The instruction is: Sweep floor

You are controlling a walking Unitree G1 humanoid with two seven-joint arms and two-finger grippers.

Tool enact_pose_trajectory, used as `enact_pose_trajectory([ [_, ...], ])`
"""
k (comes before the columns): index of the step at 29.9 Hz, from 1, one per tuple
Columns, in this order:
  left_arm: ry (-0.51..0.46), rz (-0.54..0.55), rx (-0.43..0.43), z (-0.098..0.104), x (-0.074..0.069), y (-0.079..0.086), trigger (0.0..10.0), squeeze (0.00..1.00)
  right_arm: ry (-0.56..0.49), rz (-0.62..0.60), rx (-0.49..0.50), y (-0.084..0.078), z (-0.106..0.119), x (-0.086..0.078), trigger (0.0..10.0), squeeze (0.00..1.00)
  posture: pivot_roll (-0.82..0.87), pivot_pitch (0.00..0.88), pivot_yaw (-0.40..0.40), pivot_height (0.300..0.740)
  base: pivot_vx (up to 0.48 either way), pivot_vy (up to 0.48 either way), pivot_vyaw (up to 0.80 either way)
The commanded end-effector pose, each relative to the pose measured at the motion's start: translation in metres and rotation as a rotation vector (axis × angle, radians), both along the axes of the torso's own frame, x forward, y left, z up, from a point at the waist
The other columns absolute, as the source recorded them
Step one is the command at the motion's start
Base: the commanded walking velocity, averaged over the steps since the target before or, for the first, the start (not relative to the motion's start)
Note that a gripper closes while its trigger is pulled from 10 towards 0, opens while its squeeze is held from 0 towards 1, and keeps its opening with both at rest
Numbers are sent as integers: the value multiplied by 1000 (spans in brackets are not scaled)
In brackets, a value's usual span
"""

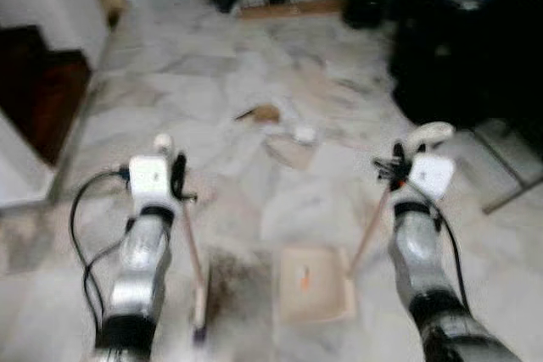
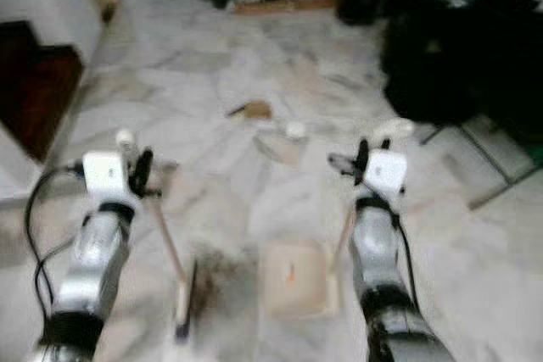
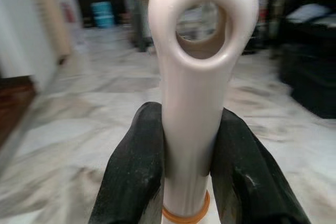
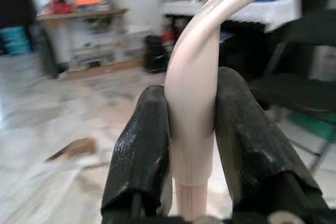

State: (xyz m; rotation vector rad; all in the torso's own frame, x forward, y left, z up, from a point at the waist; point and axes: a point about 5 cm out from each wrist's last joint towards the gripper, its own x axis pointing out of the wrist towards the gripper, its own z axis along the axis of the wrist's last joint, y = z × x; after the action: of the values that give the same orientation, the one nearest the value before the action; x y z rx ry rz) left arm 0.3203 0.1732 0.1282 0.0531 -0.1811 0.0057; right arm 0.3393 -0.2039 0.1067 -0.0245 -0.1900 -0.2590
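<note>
1. The left gripper (image 3: 186, 166) is clamped on the cream plastic handle of a small broom (image 1: 193, 253). Its two black fingers (image 3: 134, 171) press the shaft just below the hanging loop at the handle's tip. From the head views the stick slants down to a brush head resting on the marble floor (image 1: 212, 82), in front of the robot and to its left.

2. The right gripper (image 4: 191, 145) is closed on the curved cream handle of a dustpan (image 1: 316, 284), gripping just above the point where the plastic grip meets the thinner stick. The pan sits flat on the floor between the two arms, mouth toward the broom, with a small orange scrap inside.

3. Debris (image 1: 284, 129) lies ahead, well apart from the pan — a brown piece, a pale flat scrap and a small white bit, though the blur makes it hard to say exactly what they are.

4. Both tools look light and stiff. The smooth, glossy handles could twist or slip between the fingers under side load, so a hold high on the shaft gives reach but little leverage over the brush head.

5. The sweeping looks barely begun — the litter has yet to be reached, and gentle strokes toward the pan's lip seem wise.
</note>
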Motion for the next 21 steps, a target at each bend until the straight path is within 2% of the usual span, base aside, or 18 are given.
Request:
enact_pose_trajectory([
  [1,-40,0,-13,9,1,2,10000,0,-56,25,-7,8,13,5,10000,0,54,27,40,740,0,0,-563],
  [13,-45,6,-23,9,1,1,10000,0,-53,29,-13,10,12,4,10000,0,49,40,42,740,0,0,-47],
  [21,-42,10,-25,9,2,2,10000,0,-58,30,-7,10,13,5,10000,0,46,51,42,740,274,0,0],
])
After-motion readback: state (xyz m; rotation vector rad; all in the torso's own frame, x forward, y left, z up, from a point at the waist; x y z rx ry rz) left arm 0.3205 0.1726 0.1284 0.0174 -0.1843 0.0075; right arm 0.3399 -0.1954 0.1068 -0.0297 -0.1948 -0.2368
